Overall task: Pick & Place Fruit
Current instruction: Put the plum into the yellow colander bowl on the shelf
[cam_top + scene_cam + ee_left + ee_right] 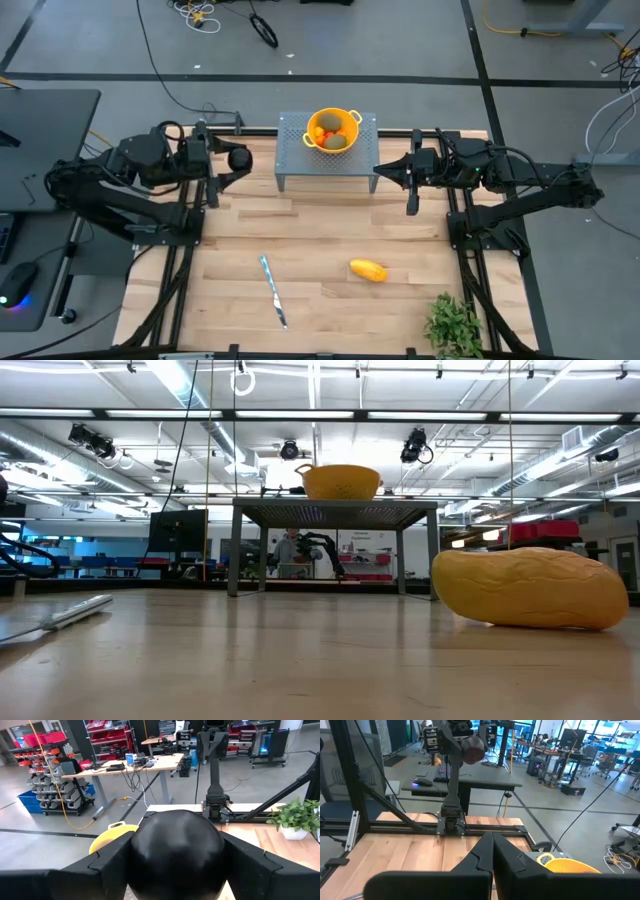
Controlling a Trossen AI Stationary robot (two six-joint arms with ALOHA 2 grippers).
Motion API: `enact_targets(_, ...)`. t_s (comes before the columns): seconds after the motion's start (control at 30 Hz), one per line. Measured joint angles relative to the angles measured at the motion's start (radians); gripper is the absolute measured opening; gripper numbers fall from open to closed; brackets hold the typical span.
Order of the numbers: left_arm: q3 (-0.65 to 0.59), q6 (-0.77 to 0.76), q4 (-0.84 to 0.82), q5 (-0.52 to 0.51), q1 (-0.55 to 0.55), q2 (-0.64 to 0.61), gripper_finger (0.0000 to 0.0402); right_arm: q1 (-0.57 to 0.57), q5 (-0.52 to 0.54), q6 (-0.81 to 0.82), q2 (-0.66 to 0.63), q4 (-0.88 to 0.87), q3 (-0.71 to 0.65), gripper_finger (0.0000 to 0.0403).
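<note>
Gripping a dark round fruit (238, 158) in my left end effector (232, 160) upper left, right end effector (383, 171) pressed together, yellow fruit (368, 270) low on worktop (320, 225).

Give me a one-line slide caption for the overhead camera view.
Left tool holds a dark round fruit beside the yellow bowl; yellow-orange fruit lies on the table.

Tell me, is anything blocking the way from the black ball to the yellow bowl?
Nothing visible blocks it. The left gripper holds the black ball in its jaws just beside the yellow bowl on the grey stand, with open air between them.
</note>
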Motion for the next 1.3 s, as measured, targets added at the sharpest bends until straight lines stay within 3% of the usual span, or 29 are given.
enact_targets(1.3,0.0,0.0,0.0,-0.007,0.0,0.0,0.0263,0.0,0.0,0.0,0.0,-0.001,0.0,0.0003)
